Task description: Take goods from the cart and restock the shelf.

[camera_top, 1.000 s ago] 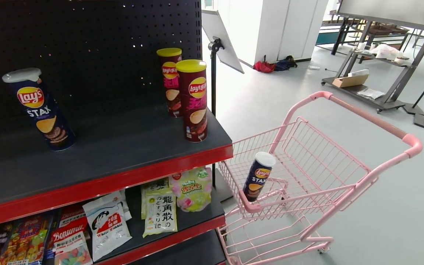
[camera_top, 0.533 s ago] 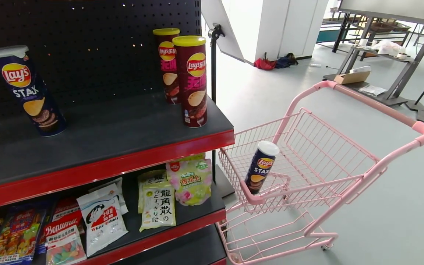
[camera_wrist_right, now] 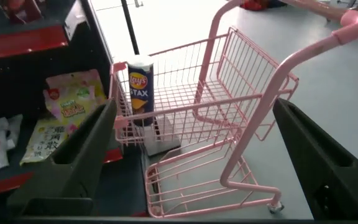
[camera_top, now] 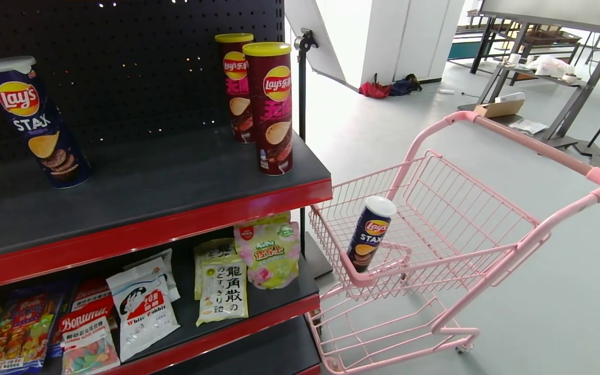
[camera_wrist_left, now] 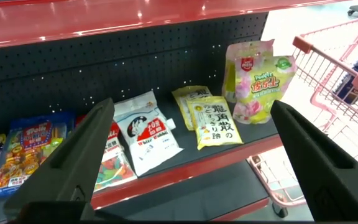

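Both grippers are empty with jaws spread wide, the left gripper [camera_wrist_left: 191,104] facing the snack bags [camera_wrist_left: 142,134], the right gripper [camera_wrist_right: 194,102] facing the cart [camera_top: 529,147]; this looks like the approach before a pick. One blue can [camera_top: 370,234] stands in the cart's front corner nearest the shelving; next, the right gripper should probably close round its body, then lift it onto the bare top shelf [camera_top: 164,192] between the shelved blue can [camera_top: 34,122] and the maroon cans [camera_top: 274,104].

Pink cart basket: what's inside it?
One dark blue chip can with a white lid, standing in the corner nearest the shelf. Its base is partly hidden behind the basket's front rim.
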You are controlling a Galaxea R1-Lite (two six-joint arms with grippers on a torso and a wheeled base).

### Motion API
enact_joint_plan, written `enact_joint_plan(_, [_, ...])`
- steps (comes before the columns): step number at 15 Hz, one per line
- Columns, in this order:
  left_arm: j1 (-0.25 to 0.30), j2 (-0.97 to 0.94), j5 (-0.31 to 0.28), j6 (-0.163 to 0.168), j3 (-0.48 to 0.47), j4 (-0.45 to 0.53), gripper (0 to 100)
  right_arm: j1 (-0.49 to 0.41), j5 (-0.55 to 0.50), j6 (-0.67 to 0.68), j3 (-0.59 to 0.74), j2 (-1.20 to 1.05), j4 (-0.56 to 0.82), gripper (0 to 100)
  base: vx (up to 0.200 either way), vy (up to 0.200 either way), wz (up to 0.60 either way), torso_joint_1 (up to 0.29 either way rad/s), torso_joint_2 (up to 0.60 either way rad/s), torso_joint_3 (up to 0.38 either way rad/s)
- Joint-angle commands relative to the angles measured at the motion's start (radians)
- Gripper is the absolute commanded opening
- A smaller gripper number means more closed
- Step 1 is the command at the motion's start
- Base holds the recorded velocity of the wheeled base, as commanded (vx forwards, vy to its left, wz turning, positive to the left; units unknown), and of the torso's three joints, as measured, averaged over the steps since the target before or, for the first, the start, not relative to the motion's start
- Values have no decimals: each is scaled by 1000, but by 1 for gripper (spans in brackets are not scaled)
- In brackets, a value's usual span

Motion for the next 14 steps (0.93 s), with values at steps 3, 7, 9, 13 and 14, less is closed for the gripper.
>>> enact_joint_plan(3, [1,1,0,0,0,0,100,226,62,155,-432,1152,-346,100,0,0,0,0,0,0])
enact_joint_plan(7, [-1,1,0,-3,0,0,100,265,129,139,-439,1488,-559,100,0,0,0,0,0,0])
enact_joint_plan(9, [-1,1,0,0,0,0,100,265,160,139,-451,1567,-562,100,0,0,0,0,0,0])
enact_joint_plan(13, [-1,1,0,0,0,0,100,263,158,146,-448,1708,-687,100,0,0,0,0,0,0])
enact_joint_plan(14, [1,1,0,0,0,0,100,265,155,142,-439,1755,-754,100,0,0,0,0,0,0])
